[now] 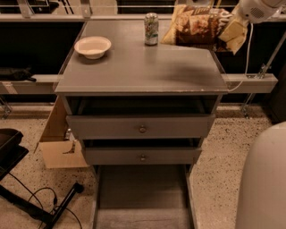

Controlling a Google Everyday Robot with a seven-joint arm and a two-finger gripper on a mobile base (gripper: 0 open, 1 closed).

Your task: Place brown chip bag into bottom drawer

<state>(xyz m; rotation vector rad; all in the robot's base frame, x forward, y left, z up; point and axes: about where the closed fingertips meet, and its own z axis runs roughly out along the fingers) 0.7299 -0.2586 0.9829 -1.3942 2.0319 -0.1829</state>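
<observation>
The brown chip bag [194, 24] hangs in the air above the back right corner of the grey cabinet's top [138, 67], with its shadow on the surface below. My gripper [233, 23] is at the top right, shut on the bag's pale yellow right end. Only the white wrist [257, 9] shows clearly. The bottom drawer [143, 194] is pulled open at the foot of the cabinet, a wide grey tray with nothing in it.
A white bowl [92, 46] sits at the top's left and a drink can [151, 28] stands at the back centre. Two upper drawers [142, 129] with round knobs are slightly ajar. A cardboard box [58, 143] leans at the left; my white body [263, 179] fills the lower right.
</observation>
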